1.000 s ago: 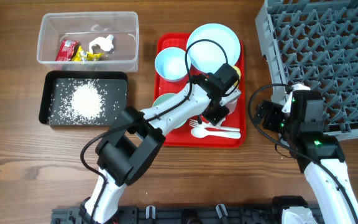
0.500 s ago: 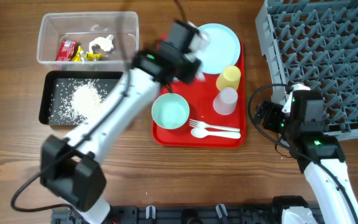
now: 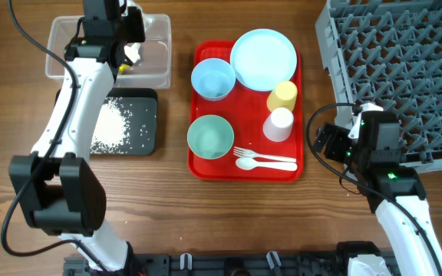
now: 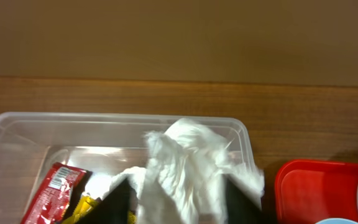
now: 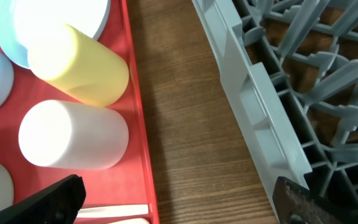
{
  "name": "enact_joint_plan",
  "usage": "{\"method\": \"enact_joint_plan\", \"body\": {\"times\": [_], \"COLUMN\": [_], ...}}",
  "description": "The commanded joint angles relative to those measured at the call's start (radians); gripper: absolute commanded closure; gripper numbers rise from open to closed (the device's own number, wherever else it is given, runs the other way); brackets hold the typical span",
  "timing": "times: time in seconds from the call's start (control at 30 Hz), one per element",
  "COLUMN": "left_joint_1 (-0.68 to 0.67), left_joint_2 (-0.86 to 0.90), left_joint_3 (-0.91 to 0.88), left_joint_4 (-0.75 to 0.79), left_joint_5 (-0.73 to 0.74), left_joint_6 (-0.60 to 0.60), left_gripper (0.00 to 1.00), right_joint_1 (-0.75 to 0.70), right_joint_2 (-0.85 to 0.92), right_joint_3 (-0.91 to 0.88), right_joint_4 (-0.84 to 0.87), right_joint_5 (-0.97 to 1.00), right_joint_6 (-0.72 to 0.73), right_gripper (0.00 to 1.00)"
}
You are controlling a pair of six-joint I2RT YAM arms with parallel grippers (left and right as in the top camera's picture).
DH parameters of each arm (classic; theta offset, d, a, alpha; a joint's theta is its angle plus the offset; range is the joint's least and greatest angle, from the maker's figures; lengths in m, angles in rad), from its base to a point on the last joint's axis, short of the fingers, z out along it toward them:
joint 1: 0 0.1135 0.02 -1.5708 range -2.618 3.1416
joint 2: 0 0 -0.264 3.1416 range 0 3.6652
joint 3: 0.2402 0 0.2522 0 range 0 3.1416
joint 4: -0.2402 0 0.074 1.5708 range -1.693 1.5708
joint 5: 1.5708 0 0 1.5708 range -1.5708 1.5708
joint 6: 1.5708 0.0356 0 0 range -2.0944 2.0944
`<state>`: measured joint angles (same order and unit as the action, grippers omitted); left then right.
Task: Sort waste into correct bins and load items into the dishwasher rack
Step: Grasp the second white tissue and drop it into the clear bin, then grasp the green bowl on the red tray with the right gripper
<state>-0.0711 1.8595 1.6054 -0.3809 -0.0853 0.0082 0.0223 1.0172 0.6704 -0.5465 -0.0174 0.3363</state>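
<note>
My left claw point(image 4: 180, 202) hangs over the tub point(image 4: 17, 134), with a tissue wad point(image 4: 191, 165) between its fingers. Wrappers point(image 4: 58, 186) lie in the tub to its left. The dish tray point(image 4: 309, 186) sits to its right, and the grain tray point(image 3: 150, 146) lies in front of it.

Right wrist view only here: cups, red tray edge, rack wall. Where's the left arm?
Observer: The left gripper is over the clear tub, top left in the overhead view.
Operator: Holding anything?
Observer: A crumpled white tissue sits between its fingers; gripped or loose, I can't tell.
Operator: What's in the tub?
Observer: A red wrapper with a yellow wrapper beside it.
</note>
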Motion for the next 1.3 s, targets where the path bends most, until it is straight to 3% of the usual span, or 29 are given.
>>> {"method": "enact_joint_plan", "body": {"times": [0.0, 0.2, 0.43, 0.63, 0.73, 0.83, 0.9, 1.0, 1.13, 1.27], "left_joint_1": [0.004, -0.001, -0.091, -0.225, -0.244, -0.186, -0.126, -0.011, 0.103, 0.183], "left_joint_2": [0.019, 0.013, -0.003, -0.002, -0.032, -0.093, -0.128, -0.143, -0.135, -0.135], "left_joint_3": [0.006, 0.006, 0.006, 0.006, 0.007, 0.007, 0.007, 0.007, 0.006, 0.006], "left_joint_4": [0.003, -0.03, -0.301, -0.481, -0.489, -0.488, -0.489, -0.501, -0.543, -0.598], "left_joint_5": [-0.007, 0.011, 0.215, 0.222, 0.223, 0.223, 0.222, 0.223, 0.224, 0.223], "left_joint_6": [-0.009, -0.01, -0.009, 0.053, -0.043, -0.148, -0.155, -0.199, -0.326, -0.364], "left_gripper": [0.0, 0.0, 0.0, 0.0, 0.0, 0.0, 0.0, 0.0, 0.0, 0.0], "right_joint_1": [-0.004, -0.004, -0.004, -0.004, -0.004, -0.002, 0.008, 0.087, 0.257, 0.394], "right_joint_2": [0.007, 0.007, 0.007, 0.007, 0.007, 0.036, 0.089, 0.269, 0.492, 0.693], "right_joint_3": [0.025, 0.025, 0.025, 0.025, 0.072, 0.272, 0.425, 0.711, 0.836, 0.839], "right_joint_4": [0.011, 0.056, 0.072, 0.077, 0.028, -0.166, -0.28, -0.446, -0.476, -0.465], "right_joint_5": [0.024, -0.032, -0.07, -0.148, -0.283, -0.298, -0.291, -0.282, -0.264, -0.264], "right_joint_6": [0.008, 0.007, 0.007, -0.03, -0.045, -0.08, -0.114, -0.153, -0.111, -0.071], "right_gripper": [0.0, 0.0, 0.0, 0.0, 0.0, 0.0, 0.0, 0.0, 0.0, 0.0]}}
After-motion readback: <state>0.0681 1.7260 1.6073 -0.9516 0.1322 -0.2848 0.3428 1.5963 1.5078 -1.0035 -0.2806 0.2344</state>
